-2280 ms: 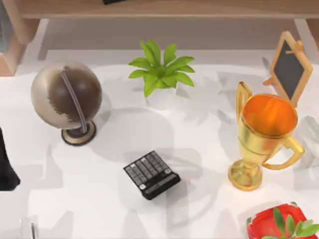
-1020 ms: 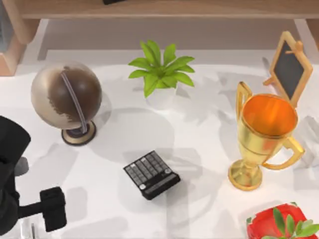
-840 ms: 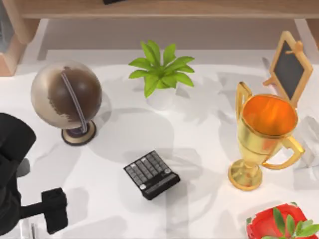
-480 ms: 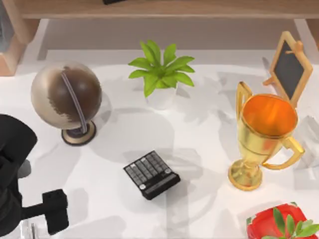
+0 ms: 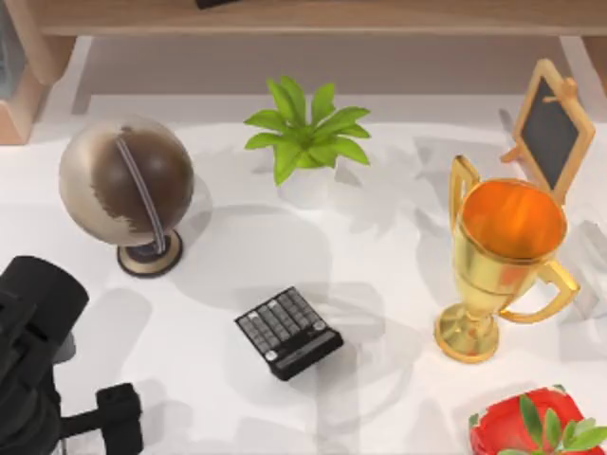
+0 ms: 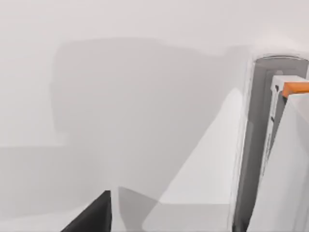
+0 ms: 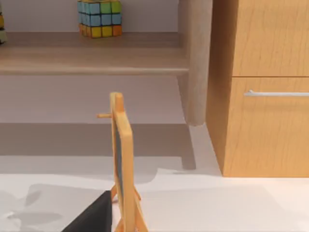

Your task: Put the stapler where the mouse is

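Note:
A grey and white stapler (image 6: pixel 270 145) with an orange tip lies on the white table, close under my left gripper in the left wrist view. In the top view my left arm's black gripper (image 5: pixel 106 424) hangs over the table's front left corner and covers the stapler there. The mouse is out of view. My right arm is parked off the table's right side; a dark edge of its gripper (image 7: pixel 91 217) shows in the right wrist view, facing the small chalkboard (image 7: pixel 120 164).
A globe (image 5: pixel 126 185) stands at the left and a potted plant (image 5: pixel 305 142) at the back middle. A black calculator (image 5: pixel 288 332) lies in the centre. A gold trophy (image 5: pixel 498 265), the chalkboard (image 5: pixel 550 128) and a red pot (image 5: pixel 531 427) stand at the right.
My left arm has come in from the left edge and swung over the front left corner. Over the last second it shifted slightly right and toward the front edge, covering the stapler.

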Available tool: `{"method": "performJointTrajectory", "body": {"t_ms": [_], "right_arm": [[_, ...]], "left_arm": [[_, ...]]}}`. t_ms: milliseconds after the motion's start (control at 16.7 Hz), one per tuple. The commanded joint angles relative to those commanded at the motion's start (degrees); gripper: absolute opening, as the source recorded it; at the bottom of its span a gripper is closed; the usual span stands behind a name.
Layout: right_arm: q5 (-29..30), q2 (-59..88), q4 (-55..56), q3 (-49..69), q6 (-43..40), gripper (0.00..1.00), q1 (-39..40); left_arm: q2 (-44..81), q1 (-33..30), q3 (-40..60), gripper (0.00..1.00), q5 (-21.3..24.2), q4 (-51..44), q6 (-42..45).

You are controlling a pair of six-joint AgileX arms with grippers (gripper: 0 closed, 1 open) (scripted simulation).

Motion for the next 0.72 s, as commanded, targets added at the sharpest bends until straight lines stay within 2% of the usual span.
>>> {"method": "performJointTrajectory", "body": {"t_ms": [180, 720], "right_arm": [[0.0, 0.0, 0.0, 0.0, 0.0, 1.0, 0.0], [0.0, 0.0, 0.0, 0.0, 0.0, 1.0, 0.0]], "left_arm": [[0.02, 0.0, -0.02, 1.0, 0.0, 0.03, 0.0], [0.02, 0.0, -0.02, 0.32, 0.0, 0.03, 0.0]]}}
